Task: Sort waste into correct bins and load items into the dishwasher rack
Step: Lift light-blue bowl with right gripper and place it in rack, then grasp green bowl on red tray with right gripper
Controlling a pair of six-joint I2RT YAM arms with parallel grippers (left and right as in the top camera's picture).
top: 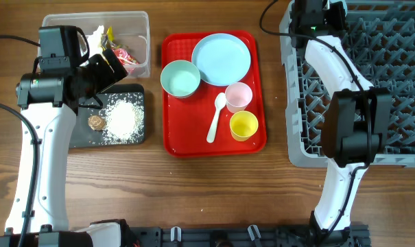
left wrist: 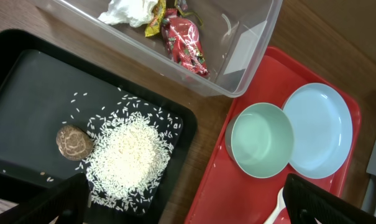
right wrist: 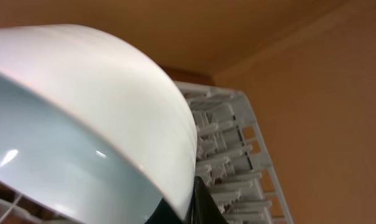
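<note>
My left gripper is open and empty, above the black tray that holds white rice grains and a round brown food piece. The clear tub holds crumpled tissue, a red wrapper and a yellow wrapper. My right gripper is shut on a pale blue bowl over the far left corner of the grey dishwasher rack. That bowl is hidden in the overhead view.
The red serving tray carries a pale blue bowl, a pale blue plate, a pink cup, a yellow cup and a white spoon.
</note>
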